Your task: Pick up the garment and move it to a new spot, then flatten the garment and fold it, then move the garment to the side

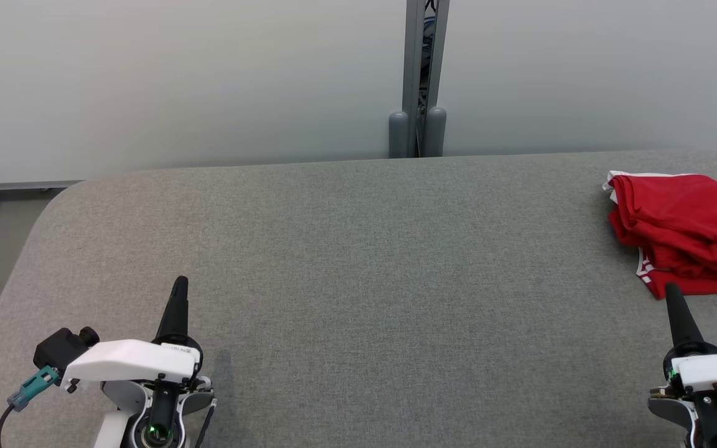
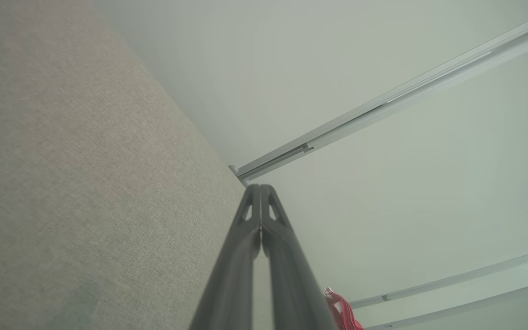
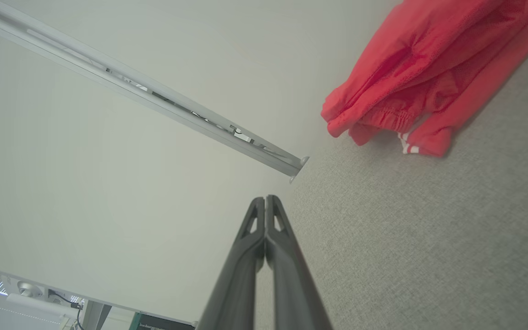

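ok so here's what my feeds show right now. The garment point(image 1: 688, 227) is a crumpled red heap with a bit of white striped trim. It sits by the far right corner of the grey fabric tabletop point(image 1: 358, 261) and runs off the right side of the head view, so I can't see all of it. It's bunched up, not flat, and the right wrist view shows a gathered elastic band on it.

Both arms are along the near edge. The left gripper point(image 1: 179, 285) is over the near left part of the tabletop, well apart from the garment, with its 2 fingers pressed together and nothing between them. The right gripper point(image 1: 671, 289) is at the near right, fingers also squeezed tight on nothing, pointing toward the far edge.

In the head view its tip lines up with the garment's near hem. The right wrist view shows bare grey fabric between the tips and the cloth though, so it's not touching.

Behind the far edge there's a pale wall point(image 1: 178, 81) with a grey post point(image 1: 419, 81) roughly at the middle
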{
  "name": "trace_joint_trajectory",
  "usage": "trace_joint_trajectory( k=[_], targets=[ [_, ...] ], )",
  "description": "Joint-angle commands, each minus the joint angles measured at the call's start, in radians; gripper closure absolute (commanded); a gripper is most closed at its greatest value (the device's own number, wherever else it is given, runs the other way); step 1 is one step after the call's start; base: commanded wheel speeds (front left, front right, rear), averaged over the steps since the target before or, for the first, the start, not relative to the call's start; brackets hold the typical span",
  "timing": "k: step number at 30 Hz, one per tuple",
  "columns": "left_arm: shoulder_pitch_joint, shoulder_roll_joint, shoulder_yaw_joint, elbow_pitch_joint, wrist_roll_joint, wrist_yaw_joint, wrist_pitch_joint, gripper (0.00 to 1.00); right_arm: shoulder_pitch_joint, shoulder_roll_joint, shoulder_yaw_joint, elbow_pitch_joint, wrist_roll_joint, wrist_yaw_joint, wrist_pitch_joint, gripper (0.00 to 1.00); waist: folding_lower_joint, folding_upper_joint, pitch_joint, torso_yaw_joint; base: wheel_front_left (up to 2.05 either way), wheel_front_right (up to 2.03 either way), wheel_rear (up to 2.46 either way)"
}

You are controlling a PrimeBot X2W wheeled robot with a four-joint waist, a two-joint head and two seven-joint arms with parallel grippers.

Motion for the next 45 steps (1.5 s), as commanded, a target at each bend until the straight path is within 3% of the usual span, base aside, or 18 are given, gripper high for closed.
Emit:
trace_joint_trajectory(
  k=[1, 45],
  targets=[
    [-0.035, 0.005, 0.006, -0.001, -0.028, -0.008, 0.007, 1.00, -0.029, -0.011, -0.009, -0.003, 0.032, 0.000, 0.009, 1.00, 0.0000, 0.0000, 0.001, 0.000, 0.00, 0.00, 0.00],
    [-0.177, 0.007, 0.036, 0.089, -0.391, -0.050, 0.083, 1.00, -0.135, -0.017, -0.088, 0.079, 0.396, 0.000, 0.118, 1.00, 0.0000, 0.0000, 0.021, -0.011, 0.00, 0.00, 0.00]
  ],
)
